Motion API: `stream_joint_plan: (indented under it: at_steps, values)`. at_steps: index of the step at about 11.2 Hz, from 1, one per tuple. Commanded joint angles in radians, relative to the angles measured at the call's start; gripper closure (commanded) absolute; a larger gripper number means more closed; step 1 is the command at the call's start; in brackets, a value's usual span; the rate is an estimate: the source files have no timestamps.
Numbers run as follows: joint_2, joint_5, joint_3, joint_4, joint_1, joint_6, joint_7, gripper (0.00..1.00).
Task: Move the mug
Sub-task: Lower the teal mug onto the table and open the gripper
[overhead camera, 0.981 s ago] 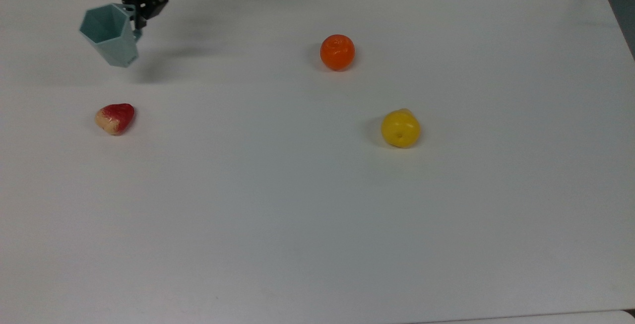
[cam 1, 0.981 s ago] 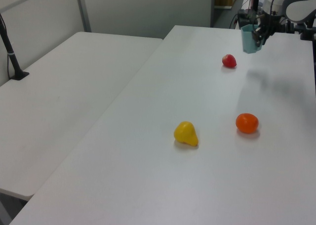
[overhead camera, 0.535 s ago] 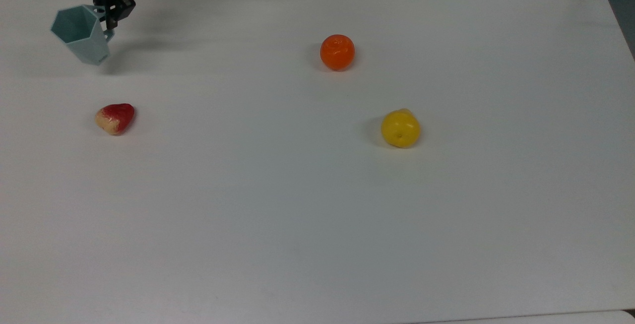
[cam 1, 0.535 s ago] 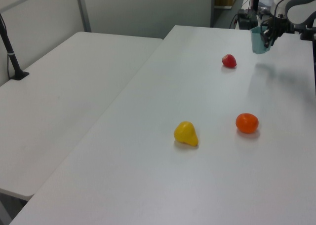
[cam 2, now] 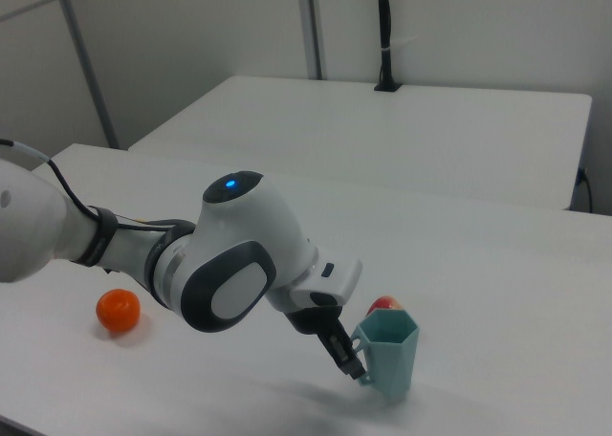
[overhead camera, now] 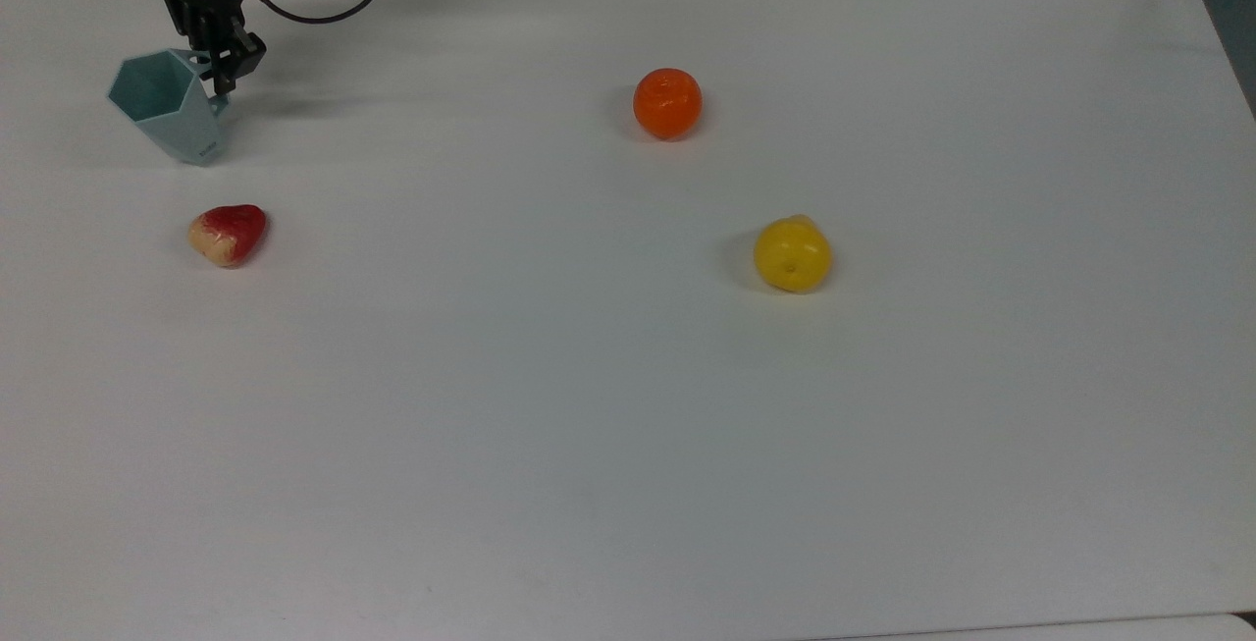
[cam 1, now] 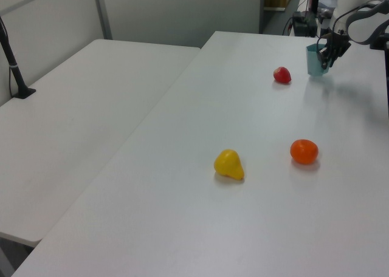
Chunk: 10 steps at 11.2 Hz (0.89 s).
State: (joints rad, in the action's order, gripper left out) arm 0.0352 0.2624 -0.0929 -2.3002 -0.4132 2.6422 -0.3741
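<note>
White counter [overhead camera: 628,445], grey partition walls behind; upper left of the top view, the gripper [overhead camera: 218,60] jaws pinch the mug [overhead camera: 172,117] handle.

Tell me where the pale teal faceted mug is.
The pale teal faceted mug stands at the top view's far left, behind the red fruit, its handle in the gripper.

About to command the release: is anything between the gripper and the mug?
Nothing visible. The gripper is already closed on the mug at its handle; the nearest thing, the red fruit, lies apart from the mug.
</note>
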Motion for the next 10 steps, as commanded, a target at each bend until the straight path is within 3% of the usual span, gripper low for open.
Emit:
stream_joint_plan:
  at_steps: [1, 6, 8, 10]
  values:
    - [0.017, -0.022, 0.001, 0.001, 0.005, 0.047, -0.011, 0.87]
    - [0.031, -0.023, 0.001, -0.001, 0.001, 0.045, -0.011, 0.69]
    - [0.031, -0.023, 0.001, -0.002, 0.001, 0.039, -0.009, 0.52]
    - [0.022, -0.023, 0.001, -0.002, -0.001, 0.030, -0.009, 0.29]
